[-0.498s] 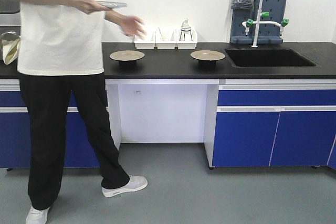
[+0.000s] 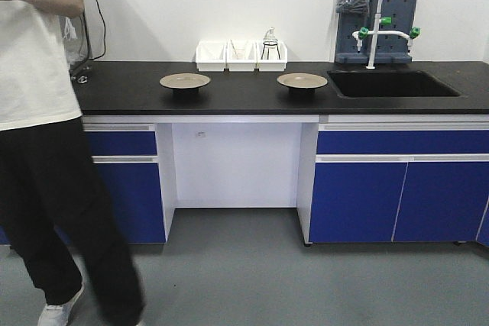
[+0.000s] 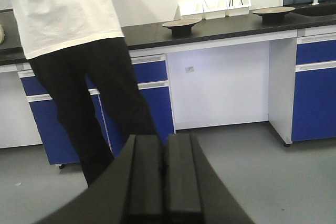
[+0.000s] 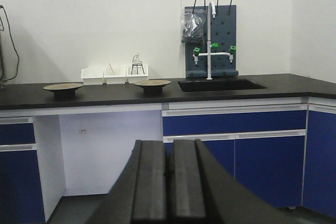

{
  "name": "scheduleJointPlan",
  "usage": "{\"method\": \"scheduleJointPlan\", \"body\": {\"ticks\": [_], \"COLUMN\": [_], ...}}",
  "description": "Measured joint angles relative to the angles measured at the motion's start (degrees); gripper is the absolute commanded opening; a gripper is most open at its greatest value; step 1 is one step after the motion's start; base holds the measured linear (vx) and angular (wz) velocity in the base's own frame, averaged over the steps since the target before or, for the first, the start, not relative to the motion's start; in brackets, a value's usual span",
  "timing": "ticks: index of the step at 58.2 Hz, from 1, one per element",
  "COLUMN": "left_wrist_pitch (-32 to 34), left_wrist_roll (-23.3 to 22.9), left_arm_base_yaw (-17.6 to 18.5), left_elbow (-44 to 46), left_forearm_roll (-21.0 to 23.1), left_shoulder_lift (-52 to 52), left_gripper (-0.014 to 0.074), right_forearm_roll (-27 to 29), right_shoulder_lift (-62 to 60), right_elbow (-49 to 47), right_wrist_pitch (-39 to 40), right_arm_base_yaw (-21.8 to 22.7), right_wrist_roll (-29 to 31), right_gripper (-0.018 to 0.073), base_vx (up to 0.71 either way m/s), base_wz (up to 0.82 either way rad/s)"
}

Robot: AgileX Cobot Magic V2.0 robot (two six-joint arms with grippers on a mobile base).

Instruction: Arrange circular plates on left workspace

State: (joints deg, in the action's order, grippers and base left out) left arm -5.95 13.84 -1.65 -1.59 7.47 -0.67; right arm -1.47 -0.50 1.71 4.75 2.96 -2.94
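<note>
Two circular plates (image 2: 184,80) sat centre frame on left workspace (image 2: 130,85), untouched. Left gripper (image 3: 164,145), right gripper (image 4: 169,148) pressed together, empty. Approach step pending; next move needed driving closer, opening fingers.

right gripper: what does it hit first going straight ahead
Probably the blue cabinet front under the benchtop; nothing nearer shows ahead of the right gripper, though depth is unclear.

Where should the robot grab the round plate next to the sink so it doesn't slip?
The plate is probably best taken by its thin beige rim, coming from the front. It sits level on a dark foot, so its edge overhangs the benchtop, leaving room for one finger under and one over. Nothing stands before it.
</note>
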Motion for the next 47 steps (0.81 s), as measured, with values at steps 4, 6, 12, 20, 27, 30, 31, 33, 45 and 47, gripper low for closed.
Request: {"method": "scheduleJointPlan", "body": {"ticks": [4, 6, 12, 20, 27, 30, 31, 33, 45, 47], "left_wrist_pitch": [0.0, 0.0, 0.0, 0.0, 0.0, 0.0, 0.0, 0.0, 0.0, 0.0], "left_wrist_roll": [0.0, 0.0, 0.0, 0.0, 0.0, 0.0, 0.0, 0.0, 0.0, 0.0], "left_arm_base_yaw": [0.0, 0.0, 0.0, 0.0, 0.0, 0.0, 0.0, 0.0, 0.0, 0.0], "left_elbow": [0.0, 0.0, 0.0, 0.0, 0.0, 0.0, 0.0, 0.0, 0.0, 0.0], "left_forearm_roll": [0.0, 0.0, 0.0, 0.0, 0.0, 0.0, 0.0, 0.0, 0.0, 0.0], "left_shoulder_lift": [0.0, 0.0, 0.0, 0.0, 0.0, 0.0, 0.0, 0.0, 0.0, 0.0], "left_gripper": [0.0002, 0.0002, 0.0002, 0.0002, 0.0002, 0.0002, 0.0002, 0.0002, 0.0002, 0.0002], "right_forearm_roll": [0.0, 0.0, 0.0, 0.0, 0.0, 0.0, 0.0, 0.0, 0.0, 0.0], "right_shoulder_lift": [0.0, 0.0, 0.0, 0.0, 0.0, 0.0, 0.0, 0.0, 0.0, 0.0], "right_elbow": [0.0, 0.0, 0.0, 0.0, 0.0, 0.0, 0.0, 0.0, 0.0, 0.0], "right_wrist_pitch": [0.0, 0.0, 0.0, 0.0, 0.0, 0.0, 0.0, 0.0, 0.0, 0.0], "right_arm_base_yaw": [0.0, 0.0, 0.0, 0.0, 0.0, 0.0, 0.0, 0.0, 0.0, 0.0], "right_wrist_roll": [0.0, 0.0, 0.0, 0.0, 0.0, 0.0, 0.0, 0.0, 0.0, 0.0], "right_gripper": [0.0, 0.0, 0.0, 0.0, 0.0, 0.0, 0.0, 0.0, 0.0, 0.0], "base_vx": [0.0, 0.0, 0.01, 0.02, 0.06, 0.1, 0.12, 0.13, 0.17, 0.19], "base_wz": [0.0, 0.0, 0.01, 0.01, 0.02, 0.03, 0.03, 0.04, 0.06, 0.05]}}
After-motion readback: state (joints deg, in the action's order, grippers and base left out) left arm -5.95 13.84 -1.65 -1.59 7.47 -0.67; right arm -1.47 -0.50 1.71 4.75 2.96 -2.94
